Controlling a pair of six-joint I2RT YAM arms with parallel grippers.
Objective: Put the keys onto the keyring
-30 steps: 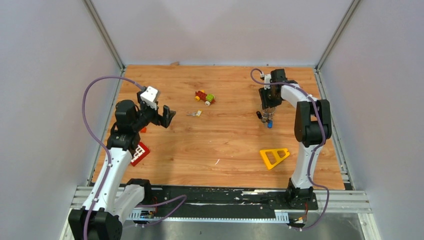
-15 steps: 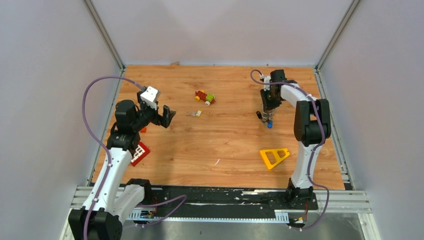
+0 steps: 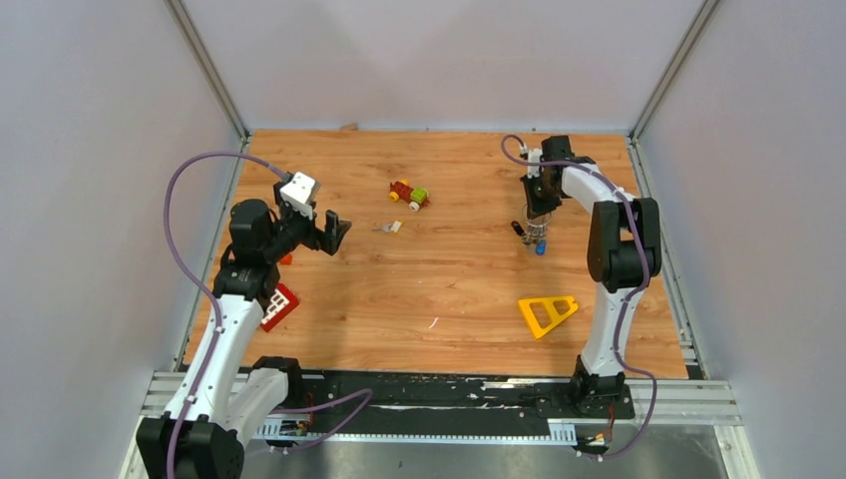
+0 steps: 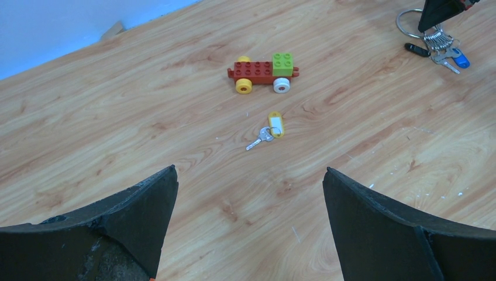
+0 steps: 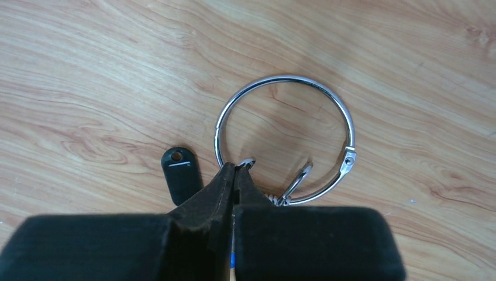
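- Your right gripper (image 5: 235,171) has its fingers pressed flat together on the keyring (image 5: 286,76). It bites the wire at about 7 o'clock of the loop. I judge the hold is meant to pin the ring steady while a key goes on.
- The ring's small clasp (image 5: 349,159) sits at 4 o'clock of the loop, clear of the fingers, so the opening stays reachable.
- Several keys (image 4: 441,45) hang bunched on the ring, the blue tag (image 4: 461,59) among them.
- The black-headed key (image 5: 178,171) lies just beside the ring at 8 o'clock. I cannot tell whether it is threaded on.
- From above, that bundle lies at 2 o'clock from the centre of the table (image 3: 449,289), directly under your right wrist.
- One loose key (image 4: 256,141) with a pale yellow tag (image 4: 275,124) lies well apart from the ring, at 11 o'clock from centre. It is near the toy car (image 4: 263,70), on the side towards you.
- Your left gripper (image 4: 248,175) is spread wide and holds nothing. It is aimed so the loose key sits at 12 o'clock between its fingers, a sensible line-up for collecting it.
- My read is that the loose key is the piece left to fetch. It lies flat and thin on the wood, so expect it to skid unless you pinch low across its tag.
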